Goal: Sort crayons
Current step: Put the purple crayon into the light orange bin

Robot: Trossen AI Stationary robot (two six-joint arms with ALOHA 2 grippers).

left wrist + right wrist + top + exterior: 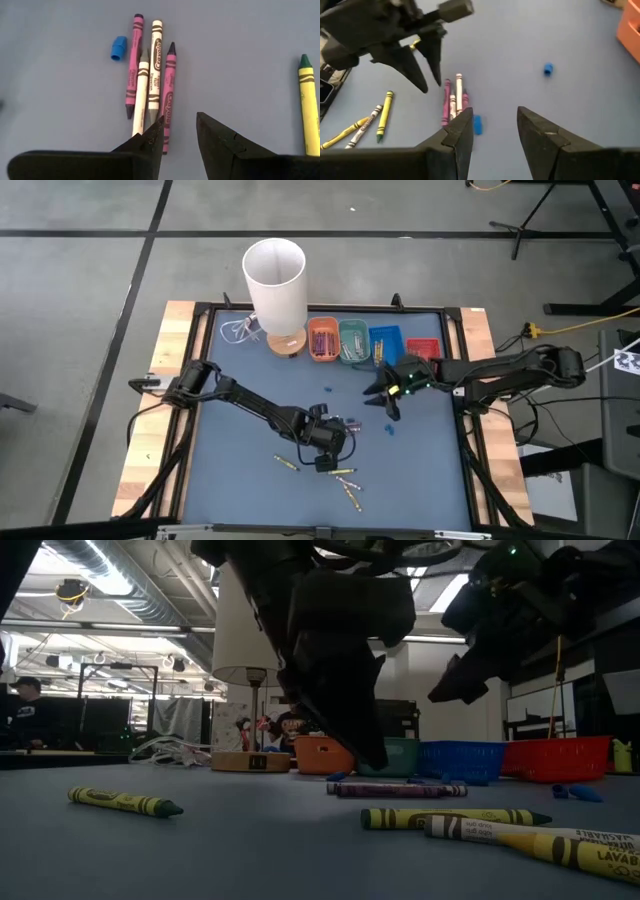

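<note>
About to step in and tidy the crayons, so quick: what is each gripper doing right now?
Left gripper: open, holding nothing, above the cluster of purple and white crayons.
Right gripper: open, holding nothing, above the table.

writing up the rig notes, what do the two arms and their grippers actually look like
Both arms are dark, near-black, jointed tube segments with black cables looping alongside. The left gripper has two matte black wedge-shaped fingers tapering to blunt tips. The right gripper has the same black wedge fingers, and a small green light glows on the right arm's wrist. No printed markings are visible on either.
</note>
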